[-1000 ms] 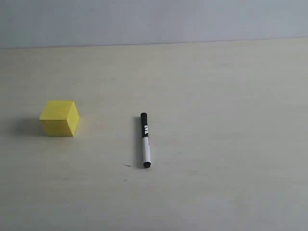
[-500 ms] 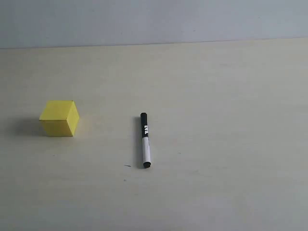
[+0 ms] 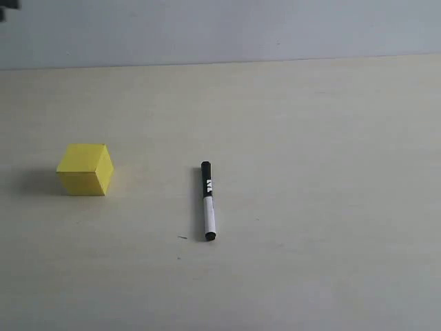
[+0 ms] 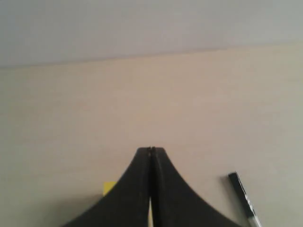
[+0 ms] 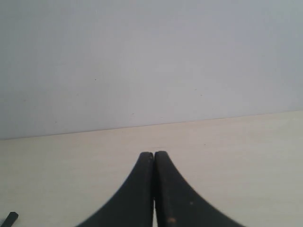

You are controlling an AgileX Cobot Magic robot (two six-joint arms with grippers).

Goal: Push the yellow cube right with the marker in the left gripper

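The yellow cube [image 3: 85, 169] sits on the pale table at the left of the exterior view. The marker [image 3: 207, 201] lies flat on the table right of it, black cap at the far end, held by nothing. My left gripper [image 4: 151, 150] is shut and empty; past its jaws a corner of the yellow cube [image 4: 108, 188] and the marker's black end [image 4: 243, 197] show. A dark bit of arm [image 3: 7, 7] shows at the exterior view's top left corner. My right gripper [image 5: 154, 154] is shut and empty, raised over the table, with a marker tip [image 5: 9, 219] at the frame's edge.
The pale table [image 3: 310, 172] runs back to a grey wall [image 3: 220, 27]. A small dark speck [image 3: 182, 238] lies on the table left of the marker's near end.
A dark part of an arm has come into the top left corner of the exterior view. Cube and marker have not moved.
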